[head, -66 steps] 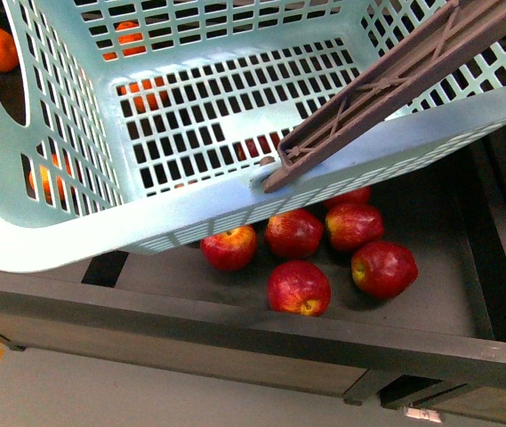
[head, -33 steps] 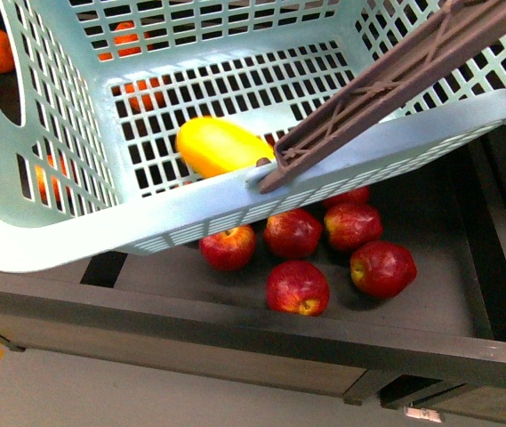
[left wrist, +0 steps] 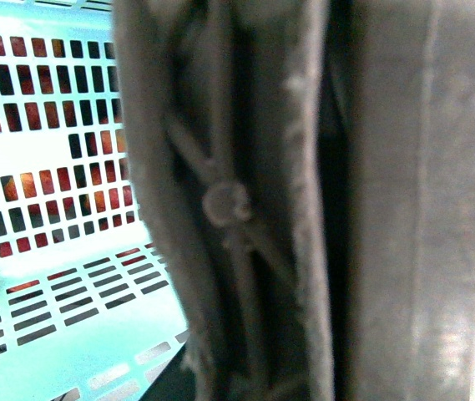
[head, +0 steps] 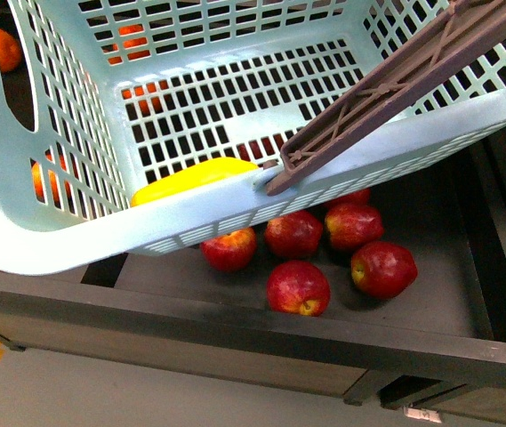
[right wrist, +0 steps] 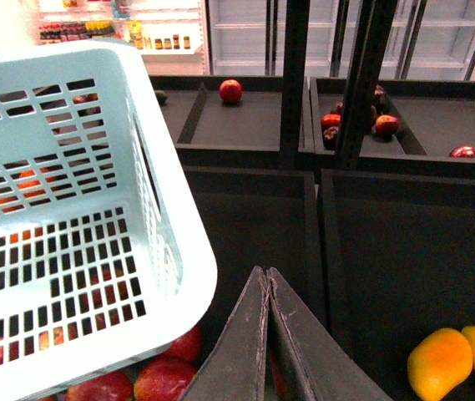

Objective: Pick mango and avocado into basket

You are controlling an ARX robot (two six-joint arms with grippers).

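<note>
Hanging tilted over a dark display bin (head: 430,302), the basket (head: 75,231) filled most of the front view, its pale teal slotted walls and floor letting the produce underneath show through. The mango (head: 190,181) lay inside it on the grid floor, pressed against the near wall, with only its yellow upper side showing above the rim. In the left wrist view a sliver of it appeared at the picture's edge. A brown shape (head: 386,89) slanted across the basket's near rim.

That shape, blurred and very close, took up most of the left wrist view. The left gripper's fingers could not be made out distinctly there, so the set of its jaws could not be judged. The right gripper (right wrist: 266,280) hung beside the basket over the bins, its two dark fingers pressed together with nothing between them.

Several red fruits (head: 298,287) lay clustered on the bin's matte black bottom, partly beneath the basket. Orange fruits (head: 4,49) showed through the slots further back. In front of the bin's dark edge ran a pale grey floor (head: 101,391).

The right wrist view showed more black bins divided by dark upright posts (right wrist: 291,75). One held two orange-yellow fruits (right wrist: 442,359) and another a lone red one. Bright glass-fronted cabinets (right wrist: 245,33) stood behind.
</note>
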